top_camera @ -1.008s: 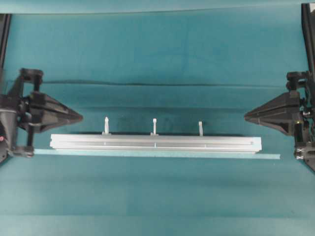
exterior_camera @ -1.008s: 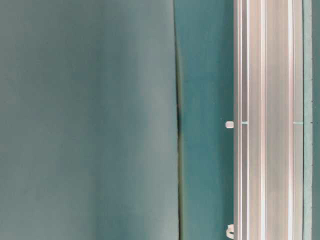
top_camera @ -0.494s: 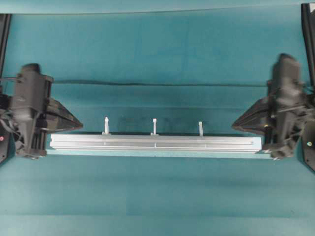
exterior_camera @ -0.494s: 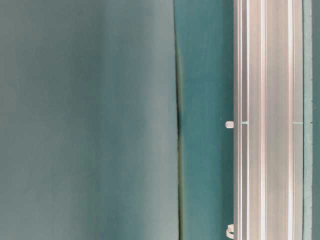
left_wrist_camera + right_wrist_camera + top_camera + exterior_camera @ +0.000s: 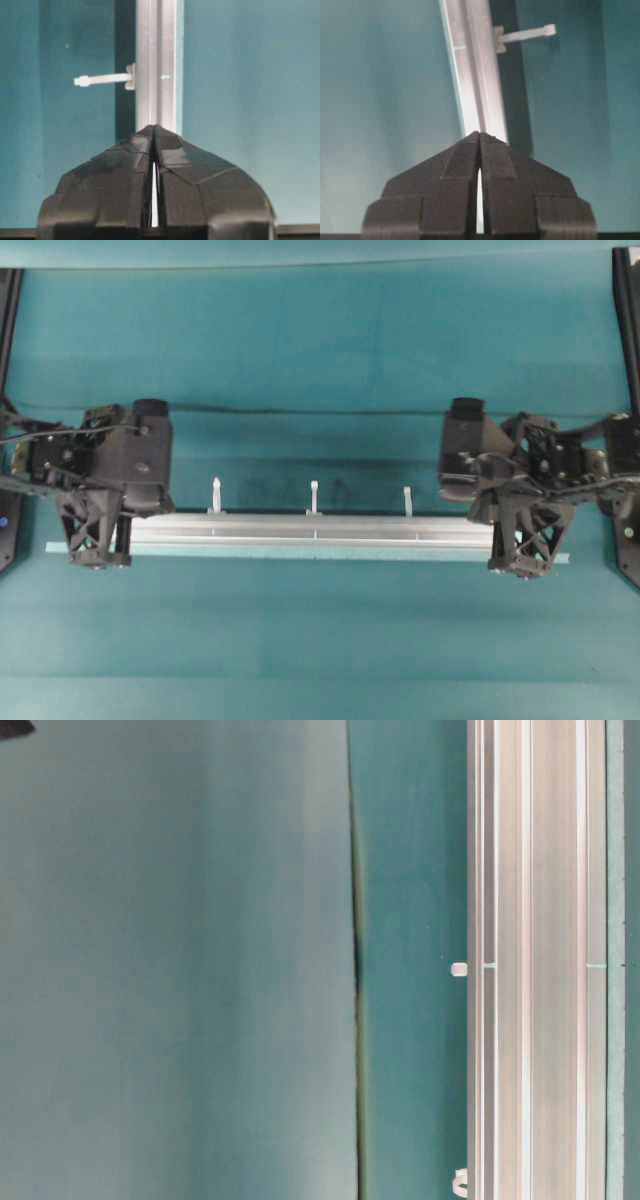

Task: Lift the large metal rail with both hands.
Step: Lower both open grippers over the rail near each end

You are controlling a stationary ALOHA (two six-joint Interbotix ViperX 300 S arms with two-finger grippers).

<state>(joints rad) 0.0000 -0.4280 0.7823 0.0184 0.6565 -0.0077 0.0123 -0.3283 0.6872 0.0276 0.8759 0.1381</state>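
i see the rail (image 5: pixel 315 530) lying flat across the middle of the teal cloth (image 5: pixel 320 360), lengthwise from left to right in the overhead view, with three white pegs (image 5: pixel 313 496) standing along its far edge. a thin pale strip (image 5: pixel 300 554) runs just along its near edge. my left gripper (image 5: pixel 97 560) sits over the rail's left end, fingers pointed down, and my right gripper (image 5: pixel 522 568) sits over the right end the same way. in the left wrist view the left gripper (image 5: pixel 153 128) is clenched on nothing, fingertips pressed together right above the rail (image 5: pixel 156 60), which runs straight away from them past one peg (image 5: pixel 102 79). the right gripper (image 5: pixel 479 134) is clenched empty too, the rail (image 5: pixel 475 70) slanting away from its tips. whether either tip touches the metal i can't quite tell. the table-level view shows the rail (image 5: pixel 535 960) on the cloth with two white pegs at its edge, and a dark bit of an arm in the top left corner.
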